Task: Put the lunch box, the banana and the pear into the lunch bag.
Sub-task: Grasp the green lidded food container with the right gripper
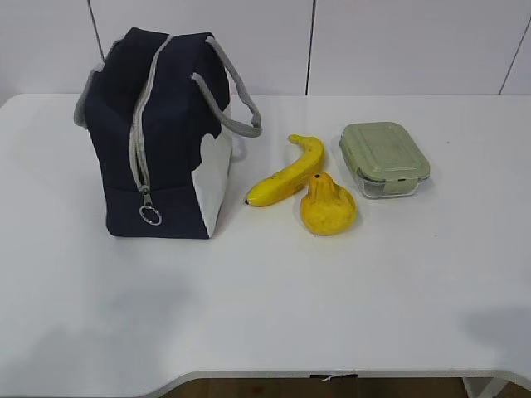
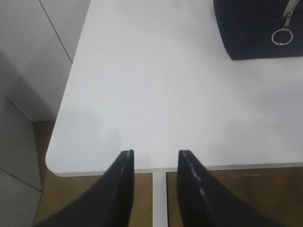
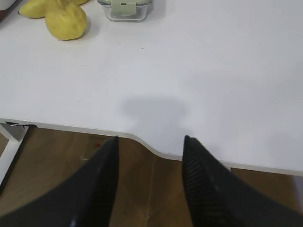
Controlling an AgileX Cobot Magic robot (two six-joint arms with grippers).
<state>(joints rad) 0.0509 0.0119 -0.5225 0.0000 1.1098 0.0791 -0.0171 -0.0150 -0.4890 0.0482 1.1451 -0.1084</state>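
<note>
Smooth white table [image 1: 265,315] bears fabric lunch bag [image 1: 158,141] (both jaws parted, empty).

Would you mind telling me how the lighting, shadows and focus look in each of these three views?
Exterior view: even, soft light; the lunch bag, banana and pear are sharp, with faint shadows. Left wrist view: the left tool is dark and slightly soft at the bottom edge. Right wrist view: a diffuse grey shadow lies on the table ahead of the right tool.

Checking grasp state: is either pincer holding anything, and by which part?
Nothing held. Left pincer and right pincer are both open and empty above the white table.
</note>
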